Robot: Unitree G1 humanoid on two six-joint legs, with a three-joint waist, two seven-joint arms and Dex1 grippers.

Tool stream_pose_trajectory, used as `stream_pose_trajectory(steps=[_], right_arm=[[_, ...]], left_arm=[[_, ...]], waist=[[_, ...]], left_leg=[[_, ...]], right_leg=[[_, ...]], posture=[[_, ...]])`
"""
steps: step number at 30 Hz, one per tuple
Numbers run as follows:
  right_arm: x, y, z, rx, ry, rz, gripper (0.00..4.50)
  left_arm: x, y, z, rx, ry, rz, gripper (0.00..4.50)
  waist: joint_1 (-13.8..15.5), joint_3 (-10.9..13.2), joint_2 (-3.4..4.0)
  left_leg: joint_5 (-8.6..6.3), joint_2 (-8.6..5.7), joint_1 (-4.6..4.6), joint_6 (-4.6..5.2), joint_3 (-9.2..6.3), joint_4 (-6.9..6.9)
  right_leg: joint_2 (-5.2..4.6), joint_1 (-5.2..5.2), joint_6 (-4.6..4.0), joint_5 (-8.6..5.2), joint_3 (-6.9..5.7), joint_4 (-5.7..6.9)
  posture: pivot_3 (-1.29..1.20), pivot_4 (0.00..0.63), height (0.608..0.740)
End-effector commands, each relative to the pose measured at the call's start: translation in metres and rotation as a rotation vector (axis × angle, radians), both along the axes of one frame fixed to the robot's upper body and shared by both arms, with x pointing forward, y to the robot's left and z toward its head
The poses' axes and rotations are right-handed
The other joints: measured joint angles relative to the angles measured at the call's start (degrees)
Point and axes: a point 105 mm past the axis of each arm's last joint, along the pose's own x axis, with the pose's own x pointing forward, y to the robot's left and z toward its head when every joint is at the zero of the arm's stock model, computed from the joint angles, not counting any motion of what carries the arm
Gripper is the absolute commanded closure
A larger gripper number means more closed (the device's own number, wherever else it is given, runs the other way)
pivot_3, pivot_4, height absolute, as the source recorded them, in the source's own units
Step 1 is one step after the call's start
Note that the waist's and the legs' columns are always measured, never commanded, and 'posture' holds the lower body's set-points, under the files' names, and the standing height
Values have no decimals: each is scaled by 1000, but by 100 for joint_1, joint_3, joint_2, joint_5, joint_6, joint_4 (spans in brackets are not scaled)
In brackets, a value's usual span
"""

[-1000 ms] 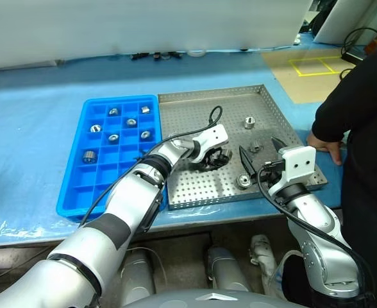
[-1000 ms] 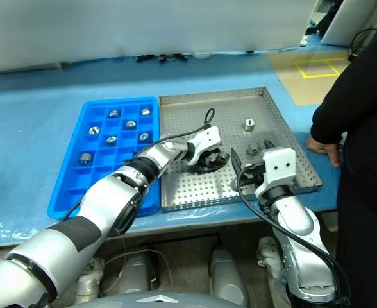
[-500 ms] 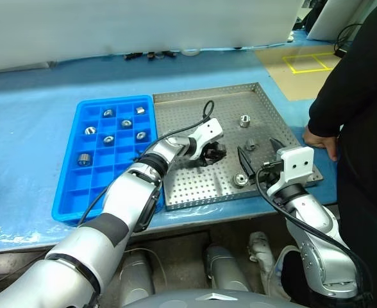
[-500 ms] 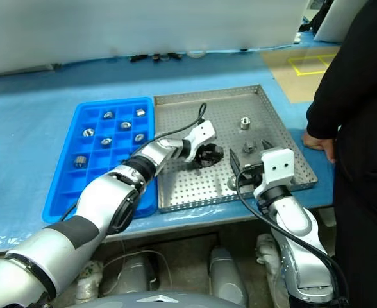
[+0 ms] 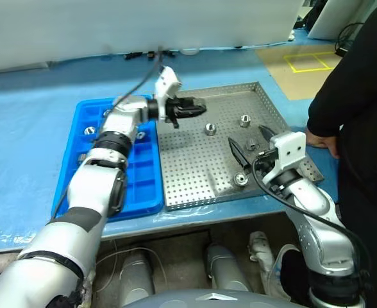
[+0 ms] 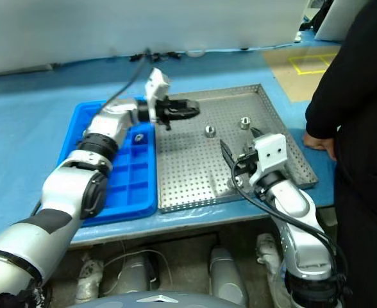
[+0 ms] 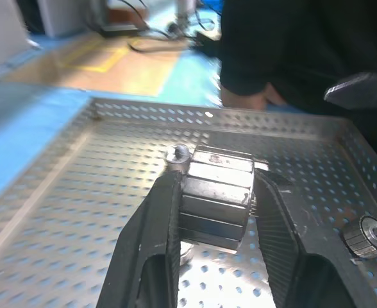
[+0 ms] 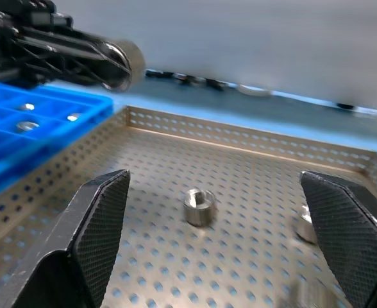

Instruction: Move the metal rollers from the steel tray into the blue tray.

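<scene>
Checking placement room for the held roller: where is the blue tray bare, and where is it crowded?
The blue tray's near rows, toward the table edge, are bare. Its far rows are crowded with metal rollers, close to the left gripper, shut on a roller.

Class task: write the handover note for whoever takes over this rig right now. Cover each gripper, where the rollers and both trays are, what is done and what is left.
Left gripper: shut on a metal roller, held above the far left part of the steel tray, beside the blue tray.
Right gripper: open, holding nothing, over the near right part of the steel tray.
Done: several rollers already lie in compartments of the blue tray.
Left: place the held roller in a free compartment, then move the ones on the steel tray, at least these.
</scene>
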Motion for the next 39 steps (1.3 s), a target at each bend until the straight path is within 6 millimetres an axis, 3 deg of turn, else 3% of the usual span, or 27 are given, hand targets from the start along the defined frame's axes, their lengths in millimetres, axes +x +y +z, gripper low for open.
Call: stream_pose_trajectory(steps=[1,6,10,18,22,26,39], right_arm=[[8,27,13,4,-43,161,0],[17,63,13,-1,-26,359,0],[25,88,14,-15,-27,492,0],[30,118,17,-23,-32,660,0],[28,127,16,-10,-23,703,0],[26,128,14,3,-9,713,0],[28,121,8,16,11,658,0]], left_arm=[[-16,28,16,-33,-54,86,3218],[-42,73,14,-42,-49,281,3218],[-74,114,-10,29,-36,439,3218],[-128,157,-55,78,55,649,3218],[-141,164,-71,88,100,710,3218],[-147,158,-81,97,137,711,3218],[-134,156,-91,127,171,695,3218]], waist=[[114,4,7],[529,12,11],[753,12,13],[1211,13,12],[1351,13,12],[1491,13,12],[1460,11,11]], left_leg=[[1,2,5,-2,3,-3],[12,14,-6,-20,0,-22],[21,13,-9,-36,-5,-45],[47,32,-36,-79,-60,-79],[48,25,-38,-80,-78,-82],[55,22,-41,-92,-101,-87],[63,17,-37,-105,-112,-86]], right_leg=[[2,0,0,0,2,3],[0,-7,-3,-1,-31,9],[-4,-10,-8,-5,-47,8],[0,-16,-35,-28,-126,20],[-1,-15,-34,-31,-128,19],[1,-14,-34,-36,-130,21],[6,-16,-32,-35,-129,29]], posture=[[-128,150,740],[71,150,740],[218,150,740],[389,150,740],[412,150,740],[408,150,740],[357,150,740]])
